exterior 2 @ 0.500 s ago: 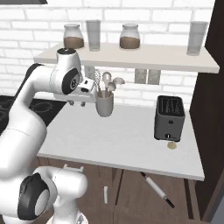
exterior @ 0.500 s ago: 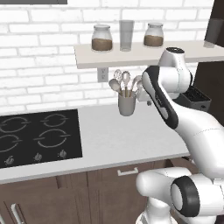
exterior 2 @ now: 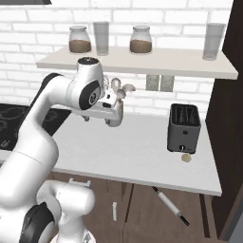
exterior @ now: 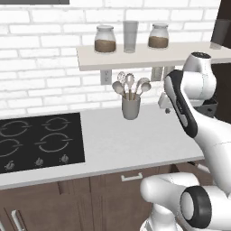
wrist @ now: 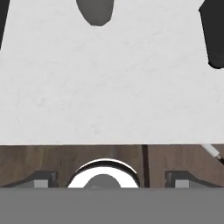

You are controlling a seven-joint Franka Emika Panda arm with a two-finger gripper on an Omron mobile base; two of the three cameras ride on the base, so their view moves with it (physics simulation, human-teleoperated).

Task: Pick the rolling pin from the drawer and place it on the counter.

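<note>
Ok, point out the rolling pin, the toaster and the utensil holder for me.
rolling pin [exterior 2: 167, 202]: right base view, middle of its pale barrel, below the counter's front edge.
toaster [exterior 2: 183, 127]: right base view, middle of its dark front face.
utensil holder [exterior: 131, 108]: left base view, middle of the grey cup's wall.

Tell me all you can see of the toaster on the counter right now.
The toaster is a dark grey, boxy two-slot unit with a matte look. It stands upright on the pale counter, toward its right end near the dark side panel, below the shelf. A small tan lump lies on the counter at its front base. Nothing else touches it.
</note>
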